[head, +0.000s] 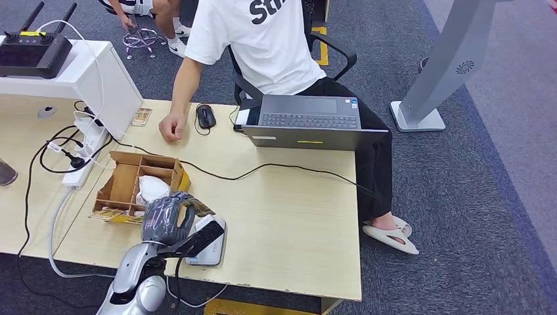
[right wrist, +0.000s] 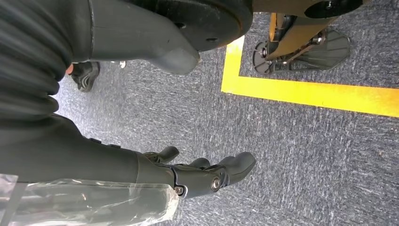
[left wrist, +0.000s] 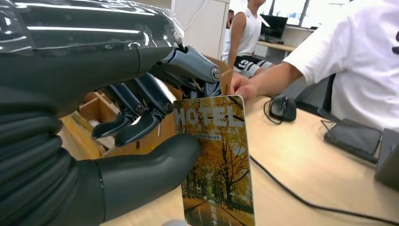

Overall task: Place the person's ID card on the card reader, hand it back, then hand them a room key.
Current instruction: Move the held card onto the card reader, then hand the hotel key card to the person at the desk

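- My left hand (left wrist: 141,141): thumb and fingers pinch the room key (left wrist: 216,160), upright above the counter (head: 289,210) beside the card reader (head: 209,244).
- My right hand (right wrist: 207,176): hanging, fingers apart, holding nothing.
- Risk: thin edge pinch; key may slip during handover to the person's hand (head: 172,126).

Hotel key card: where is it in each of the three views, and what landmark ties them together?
Head view: hotel key card in the left hand, above the card reader, beside the cardboard box.
Left wrist view: card centre frame, upright, pinched between thumb and fingers.
Right wrist view: not in it; the right hand hangs open over carpet.
Shared landmark: the black mouse by the person's hand.
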Available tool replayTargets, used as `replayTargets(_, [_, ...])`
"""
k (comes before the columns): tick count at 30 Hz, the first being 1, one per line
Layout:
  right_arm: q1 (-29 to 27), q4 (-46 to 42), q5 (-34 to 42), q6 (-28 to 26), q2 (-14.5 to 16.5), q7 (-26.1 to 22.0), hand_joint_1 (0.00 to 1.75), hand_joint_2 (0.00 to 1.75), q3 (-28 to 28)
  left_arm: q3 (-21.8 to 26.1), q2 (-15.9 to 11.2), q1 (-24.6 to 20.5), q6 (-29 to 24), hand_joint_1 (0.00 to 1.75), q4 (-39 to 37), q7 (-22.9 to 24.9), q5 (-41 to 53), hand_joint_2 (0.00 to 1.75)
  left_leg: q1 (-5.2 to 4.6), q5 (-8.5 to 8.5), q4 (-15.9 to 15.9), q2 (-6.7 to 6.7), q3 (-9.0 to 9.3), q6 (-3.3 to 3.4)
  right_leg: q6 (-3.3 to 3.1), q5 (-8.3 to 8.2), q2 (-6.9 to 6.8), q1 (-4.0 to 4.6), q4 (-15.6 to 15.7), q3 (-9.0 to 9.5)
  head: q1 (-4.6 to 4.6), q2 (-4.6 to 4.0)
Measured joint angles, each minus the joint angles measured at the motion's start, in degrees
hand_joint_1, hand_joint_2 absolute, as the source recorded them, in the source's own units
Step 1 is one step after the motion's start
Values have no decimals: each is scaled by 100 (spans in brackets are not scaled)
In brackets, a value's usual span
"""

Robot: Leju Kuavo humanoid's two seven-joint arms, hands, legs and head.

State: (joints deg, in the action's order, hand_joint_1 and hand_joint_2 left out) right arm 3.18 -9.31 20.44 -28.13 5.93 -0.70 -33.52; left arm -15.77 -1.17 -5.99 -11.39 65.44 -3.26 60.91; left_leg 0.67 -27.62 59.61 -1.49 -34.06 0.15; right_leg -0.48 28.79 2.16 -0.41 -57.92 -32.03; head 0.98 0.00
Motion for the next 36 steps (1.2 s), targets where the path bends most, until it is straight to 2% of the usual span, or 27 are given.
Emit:
replayTargets(12, [-2,0,-4,1,25,25,0,175,-8,-83,32,89,-68,175,-479,34,168,175,0,0,0,-1,1,0,0,0,-2,0,0,2,0,0])
replayTargets(22, [-9,1,32,22,27,-38,0,175,-8,-91,-7,68,-273,175,-476,51,260,175,1,1,0,-1,2,0,0,0,-2,1,0,1,0,0])
replayTargets(26, [-21,7,53,51,26,-88,0,175,-8,-67,-288,-129,-337,175,64,176,203,175,4,2,0,-2,1,-2,-1,-1,-3,3,-2,1,0,0])
replayTargets(32, [-29,23,59,68,27,-122,0,175,-8,233,-912,-869,-307,175,1040,385,180,175,9,11,-1,-9,1,-10,-5,-4,-7,7,-8,2,1,0])
replayTargets(36, [-30,24,18,69,27,-89,0,175,-17,509,-1360,-1339,-446,175,1344,566,593,175,9,12,-1,-9,1,-11,-6,-4,-7,7,-9,2,1,0])
